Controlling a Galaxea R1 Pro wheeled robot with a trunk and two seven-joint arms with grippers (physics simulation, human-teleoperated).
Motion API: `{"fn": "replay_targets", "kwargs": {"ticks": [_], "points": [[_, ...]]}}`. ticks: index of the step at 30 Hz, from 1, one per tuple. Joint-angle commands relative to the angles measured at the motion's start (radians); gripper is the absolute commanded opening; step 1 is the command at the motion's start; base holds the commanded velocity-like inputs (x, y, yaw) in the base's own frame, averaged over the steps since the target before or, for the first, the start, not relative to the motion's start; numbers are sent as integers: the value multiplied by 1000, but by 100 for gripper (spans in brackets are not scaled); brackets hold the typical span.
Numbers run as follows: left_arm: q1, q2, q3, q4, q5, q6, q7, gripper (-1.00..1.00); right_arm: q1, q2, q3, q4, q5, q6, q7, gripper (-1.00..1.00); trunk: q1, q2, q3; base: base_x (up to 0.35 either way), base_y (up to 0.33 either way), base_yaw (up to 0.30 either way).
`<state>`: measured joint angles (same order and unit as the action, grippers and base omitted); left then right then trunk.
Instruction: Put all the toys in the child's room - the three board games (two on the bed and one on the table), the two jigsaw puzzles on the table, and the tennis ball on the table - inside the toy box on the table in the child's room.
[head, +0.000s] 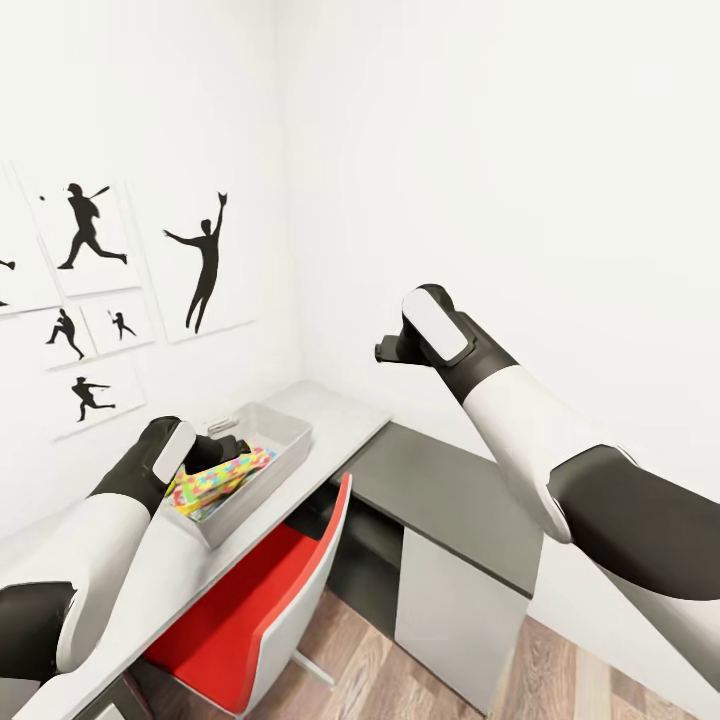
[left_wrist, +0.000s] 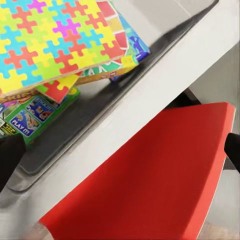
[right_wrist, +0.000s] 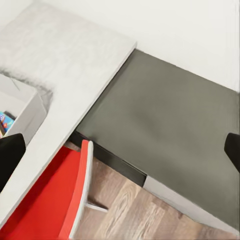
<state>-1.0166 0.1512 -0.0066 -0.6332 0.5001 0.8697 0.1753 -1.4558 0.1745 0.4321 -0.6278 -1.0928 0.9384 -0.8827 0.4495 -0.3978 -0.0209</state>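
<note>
The light grey toy box (head: 287, 438) stands on the pale table (head: 335, 420) against the wall. Inside it a jigsaw puzzle (left_wrist: 55, 45) lies tilted on top of a second puzzle (left_wrist: 57, 91) and colourful board games (left_wrist: 30, 117). My left gripper (head: 235, 448) hovers over the box's near end, open and holding nothing. Its dark fingertips (left_wrist: 9, 157) stand wide apart. My right gripper (head: 386, 352) is raised in the air above the lower dark grey section (head: 450, 490), also open and empty. The tennis ball and the bed are out of view.
A red chair (head: 250, 600) is tucked under the table's front edge, just below the box. Black baseball-player pictures (head: 205, 262) hang on the left wall. White walls close the corner behind the desk. Wood floor (head: 400, 680) lies in front.
</note>
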Motion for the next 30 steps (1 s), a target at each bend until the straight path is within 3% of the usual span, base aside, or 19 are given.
{"fn": "replay_targets", "kwargs": {"ticks": [1,11,30], "points": [[0,1,-1,-2,11,4,9,100,-1,0,3,0,-10,0,-10,100,0,-2,-2,-107,85,-282],[0,1,-1,-2,11,3,8,100,0,0,2,2,-10,1,-10,100,0,-2,-2,-196,153,-283],[0,1,-1,-2,11,3,9,100,0,0,2,3,-10,2,-10,100,0,-2,-2,-58,27,-283]]}}
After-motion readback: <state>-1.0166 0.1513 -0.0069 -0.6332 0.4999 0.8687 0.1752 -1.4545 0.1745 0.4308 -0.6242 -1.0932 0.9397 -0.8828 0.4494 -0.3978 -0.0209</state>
